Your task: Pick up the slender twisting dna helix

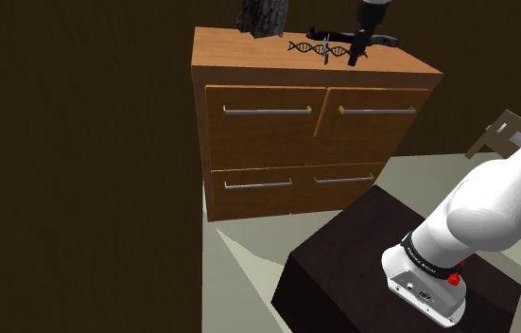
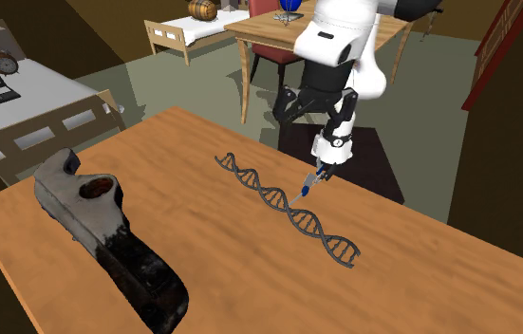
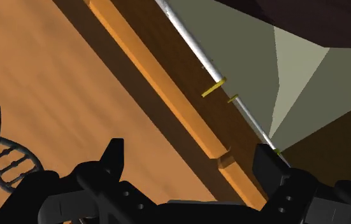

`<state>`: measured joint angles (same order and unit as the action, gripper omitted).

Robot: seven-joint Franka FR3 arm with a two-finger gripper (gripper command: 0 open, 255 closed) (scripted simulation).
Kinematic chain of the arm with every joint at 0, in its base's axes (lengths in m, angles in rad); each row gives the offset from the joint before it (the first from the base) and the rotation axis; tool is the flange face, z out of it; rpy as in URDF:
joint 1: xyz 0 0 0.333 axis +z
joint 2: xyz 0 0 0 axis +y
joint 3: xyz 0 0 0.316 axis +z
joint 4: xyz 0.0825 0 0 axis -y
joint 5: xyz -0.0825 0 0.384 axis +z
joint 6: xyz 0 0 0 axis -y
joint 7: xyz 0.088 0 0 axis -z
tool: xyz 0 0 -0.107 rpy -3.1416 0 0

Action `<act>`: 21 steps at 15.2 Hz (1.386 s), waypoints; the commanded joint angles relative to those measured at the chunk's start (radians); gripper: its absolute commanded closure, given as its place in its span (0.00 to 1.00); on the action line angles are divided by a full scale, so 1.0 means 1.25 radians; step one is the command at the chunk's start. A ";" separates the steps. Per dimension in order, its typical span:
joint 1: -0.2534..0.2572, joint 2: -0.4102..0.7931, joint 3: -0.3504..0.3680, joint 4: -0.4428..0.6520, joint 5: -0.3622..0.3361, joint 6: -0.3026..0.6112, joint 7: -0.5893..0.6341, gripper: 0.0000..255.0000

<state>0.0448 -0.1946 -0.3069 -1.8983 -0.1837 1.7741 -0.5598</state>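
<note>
Nearest the second exterior camera, you have a dark lump [image 2: 107, 237] lying on the wooden counter [image 2: 250, 285]. The helix [image 2: 284, 206] lies flat beyond it, mid-counter, well apart from the lump. Your gripper [image 2: 308, 185] hangs just beside the helix's midpoint, on the arm's side. Jaws are released and stand apart. The helix sits outside them, not grasped.

Wooden dresser [image 1: 268, 137] stood against dark brown wall [image 1: 78, 142]; four drawers, silver bar handles [image 1: 266, 111]. Floor [image 1: 239, 284] was pale grey-green. Beyond stood wooden dining table [image 2: 254, 33], red chair [image 2: 270, 66], near bed [image 2: 50, 100] and far bed [image 2: 169, 38], both light-wood with white mattresses. Light was dim.
</note>
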 commanded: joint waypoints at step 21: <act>-0.040 0.365 -0.035 0.378 0.076 0.032 -0.312 1.00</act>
<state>-0.0051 0.2638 -0.3512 -1.4217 -0.0885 1.8110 -0.9506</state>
